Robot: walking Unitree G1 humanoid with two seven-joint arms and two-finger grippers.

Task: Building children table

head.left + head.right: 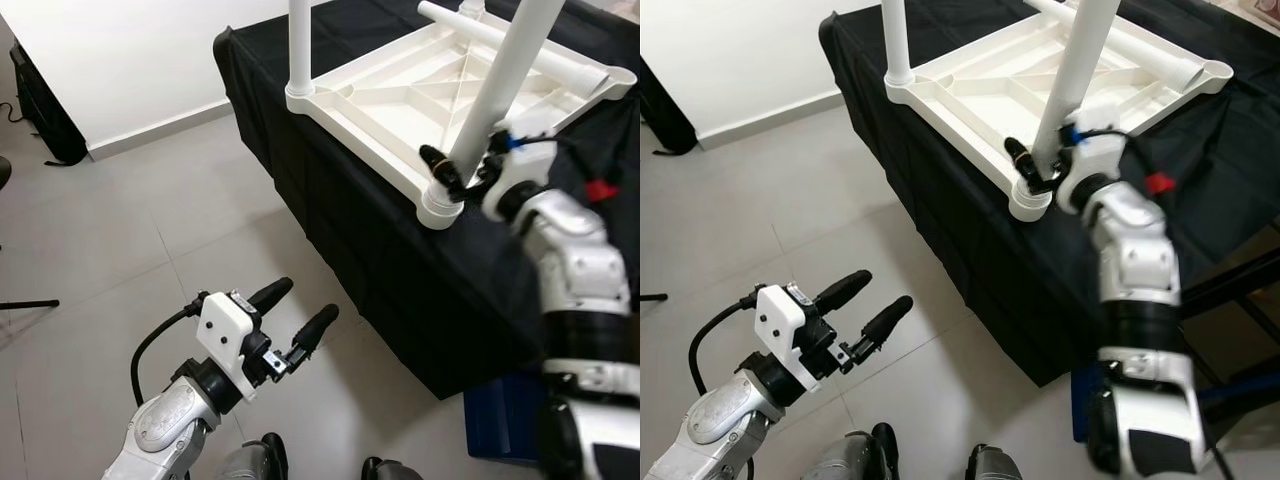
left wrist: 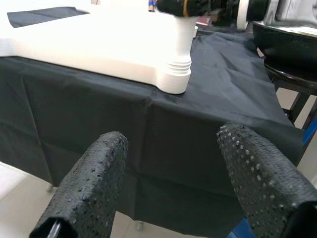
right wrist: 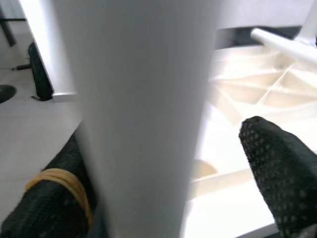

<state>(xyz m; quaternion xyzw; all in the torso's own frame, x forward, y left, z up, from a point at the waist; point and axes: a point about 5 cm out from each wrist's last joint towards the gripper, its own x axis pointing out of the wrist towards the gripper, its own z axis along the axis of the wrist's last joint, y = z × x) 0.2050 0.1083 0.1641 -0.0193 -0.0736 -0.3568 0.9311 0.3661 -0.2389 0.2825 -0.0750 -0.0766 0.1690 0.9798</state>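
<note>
Black-draped table [image 1: 330, 200] on grey tile; right gripper [image 1: 462, 168] open around white leg [image 1: 500, 85]; left gripper [image 1: 290, 310] spread wide.

Black cloth [image 1: 380, 240] over bench; black bag [image 1: 40, 105] against wall.

The left gripper [image 2: 171, 186] is pointing at a table draped in black cloth [image 2: 148, 129], its two fingers [image 2: 89, 186] standing apart with nothing between them. A white tabletop [image 2: 84, 47] is lying on the cloth, and a white leg [image 2: 179, 47] is standing in its corner socket. The right gripper [image 2: 190, 7] is reaching in at the leg's lower part.
</note>
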